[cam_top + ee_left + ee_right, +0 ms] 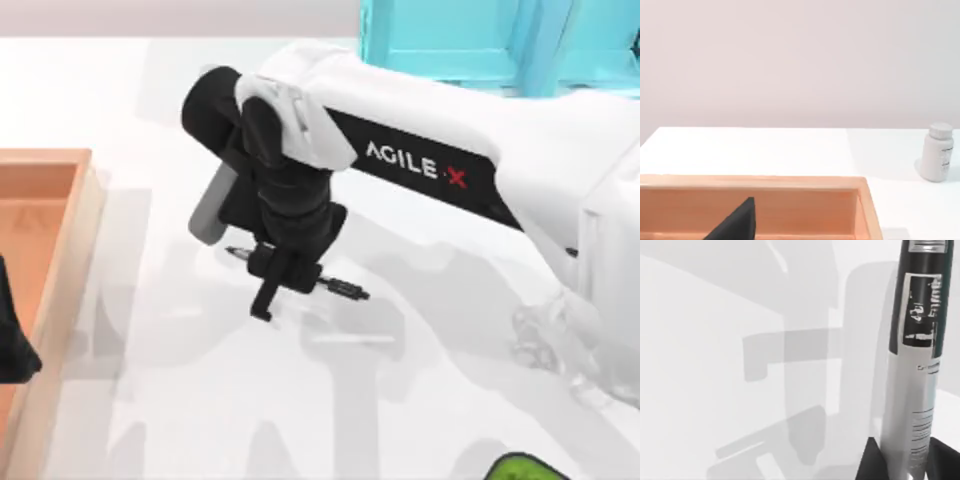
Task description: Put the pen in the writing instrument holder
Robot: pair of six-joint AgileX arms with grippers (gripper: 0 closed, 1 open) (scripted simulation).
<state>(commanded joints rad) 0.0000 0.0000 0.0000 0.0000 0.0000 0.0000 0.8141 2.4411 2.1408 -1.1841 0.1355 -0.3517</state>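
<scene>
right gripper [283,268] clamps pen [345,290].

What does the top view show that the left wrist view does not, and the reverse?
Top view, not left wrist view: the right hand at mid-table, closed on the pen; a teal frame at the far edge; something green at the near right edge.

Left wrist view, not top view: a white bottle standing on the table beyond the tray, and a plain wall behind.

Both: the white table, the wooden tray at its left side, and the dark left hand over the tray.
</scene>
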